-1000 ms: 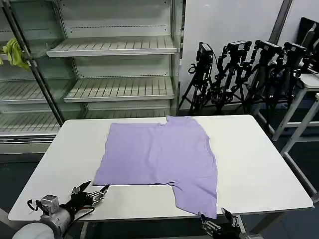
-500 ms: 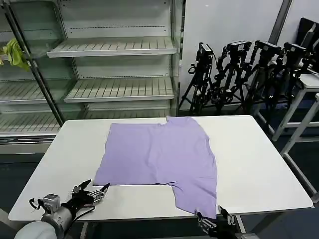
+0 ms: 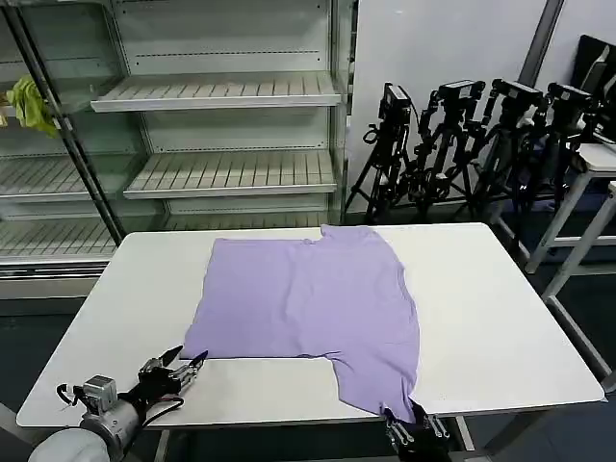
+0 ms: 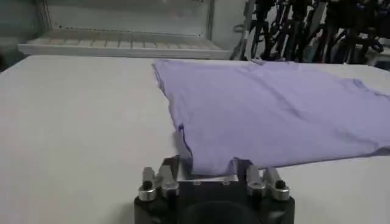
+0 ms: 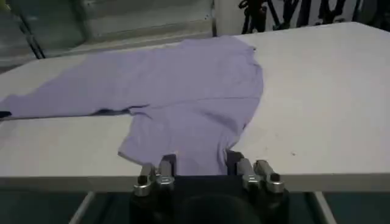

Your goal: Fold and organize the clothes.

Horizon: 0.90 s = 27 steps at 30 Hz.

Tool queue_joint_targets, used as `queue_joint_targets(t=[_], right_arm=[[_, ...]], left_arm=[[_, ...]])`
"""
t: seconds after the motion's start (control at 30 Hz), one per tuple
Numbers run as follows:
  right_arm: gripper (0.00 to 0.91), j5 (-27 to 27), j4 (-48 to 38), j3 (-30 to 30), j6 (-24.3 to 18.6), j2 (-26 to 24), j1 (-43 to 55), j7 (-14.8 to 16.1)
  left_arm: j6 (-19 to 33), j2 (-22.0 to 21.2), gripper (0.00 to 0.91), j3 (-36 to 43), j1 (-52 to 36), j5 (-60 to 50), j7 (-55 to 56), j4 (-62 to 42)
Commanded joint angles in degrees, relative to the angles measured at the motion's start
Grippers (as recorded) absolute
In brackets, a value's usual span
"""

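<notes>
A lavender T-shirt (image 3: 313,303) lies flat on a white table (image 3: 500,318), bare tabletop around it. The left gripper (image 3: 183,371), fingers parted, sits by its near-left corner. The right gripper (image 3: 414,433), at the near edge, has its fingers open around the hem.

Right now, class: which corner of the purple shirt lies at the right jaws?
The near corner of the lavender T-shirt at the table's front edge, meeting the right gripper.

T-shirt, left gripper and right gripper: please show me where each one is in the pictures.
lavender T-shirt (image 3: 308,294), head view, middle of the flat fabric.
left gripper (image 3: 189,367), head view, between its fingertips, beside the shirt's near corner.
right gripper (image 5: 201,163), right wrist view, between its fingertips, at the shirt's hem.
</notes>
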<state>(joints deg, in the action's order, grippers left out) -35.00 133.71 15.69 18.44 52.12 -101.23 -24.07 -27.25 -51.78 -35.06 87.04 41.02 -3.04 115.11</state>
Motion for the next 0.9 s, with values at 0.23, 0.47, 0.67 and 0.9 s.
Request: queue_joint_targets(t=[0.23,0.47,0.67,0.9], right_arm=[[0.181,0.35,-0.31,-0.18,0.03,0.01,-0.11,0.24],[0.000,0.80,-0.39,-0.18,-0.10,0.02,-0.41,0.84],[0.000,1.39,-0.22,0.25,-0.74,-0.09,-1.30,1.71],[0.000,1.33,1.49,2.28,-1.11,-1.26,-3.58,1.74]], left_arm=[[0.13,-0.13,0.050,0.07,0.30,-0.42,-0.47,-0.33],[0.46,-0.23,0.050,-0.14,0.61,-0.77,-0.74,-0.06],[0.78,-0.19,0.050,-0.47,0.78,-0.90,-0.88,-0.03],[0.89,-0.08,0.050,-1.33,1.87,-0.94,-1.07,0.99]])
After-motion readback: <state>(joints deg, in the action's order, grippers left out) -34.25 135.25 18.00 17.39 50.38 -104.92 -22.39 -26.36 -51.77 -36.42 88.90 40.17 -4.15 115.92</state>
